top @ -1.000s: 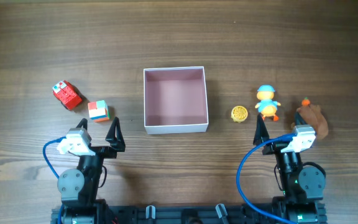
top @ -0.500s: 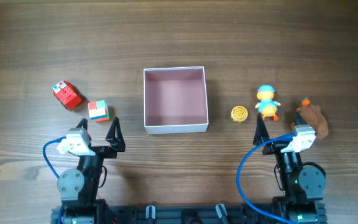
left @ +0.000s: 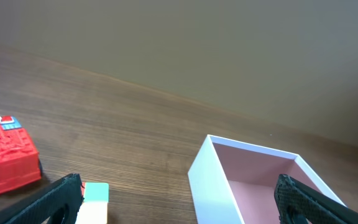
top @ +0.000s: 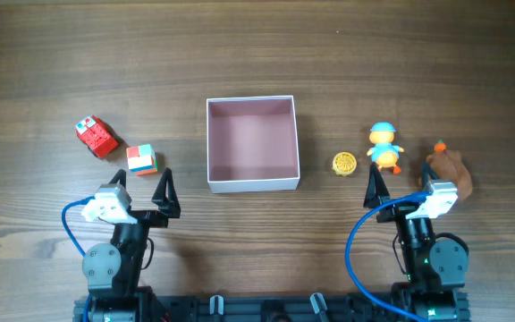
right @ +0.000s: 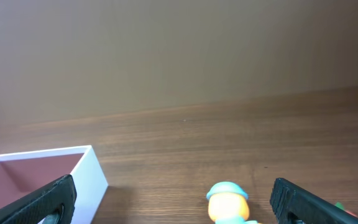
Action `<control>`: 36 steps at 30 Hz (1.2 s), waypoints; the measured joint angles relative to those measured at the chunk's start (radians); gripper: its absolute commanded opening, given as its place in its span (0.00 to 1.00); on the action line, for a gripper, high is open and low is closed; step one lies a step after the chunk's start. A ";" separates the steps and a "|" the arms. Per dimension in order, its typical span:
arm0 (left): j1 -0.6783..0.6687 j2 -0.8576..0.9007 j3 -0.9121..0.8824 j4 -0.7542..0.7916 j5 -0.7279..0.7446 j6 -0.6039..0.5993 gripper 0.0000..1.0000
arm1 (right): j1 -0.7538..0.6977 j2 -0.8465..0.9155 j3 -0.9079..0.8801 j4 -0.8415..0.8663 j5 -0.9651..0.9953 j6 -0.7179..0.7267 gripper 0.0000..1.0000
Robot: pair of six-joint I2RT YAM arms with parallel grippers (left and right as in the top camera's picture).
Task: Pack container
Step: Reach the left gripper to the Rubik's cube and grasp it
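The container (top: 253, 184), a square white-walled box with a dusty pink inside, stands empty at the table's middle. It also shows in the left wrist view (left: 211, 177) and the right wrist view (right: 91, 176). A red toy car (top: 96, 137) and a coloured cube (top: 141, 159) lie to its left. A yellow round piece (top: 344, 164), a duck toy with a blue hat (top: 384, 148) and a brown plush (top: 447, 167) lie to its right. My left gripper (top: 141, 190) is open and empty just in front of the cube (left: 95, 198). My right gripper (top: 401, 190) is open and empty in front of the duck (right: 227, 202).
The red car (left: 5, 155) sits at the far left of the left wrist view. Bare wooden table surrounds the box, with open wood behind it and between the toys and both arm bases at the front edge.
Nothing has moved.
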 measured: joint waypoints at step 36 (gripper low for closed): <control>0.019 1.242 1.096 -0.940 -0.177 0.122 1.00 | 0.000 1.222 1.115 -1.105 -0.065 0.016 1.00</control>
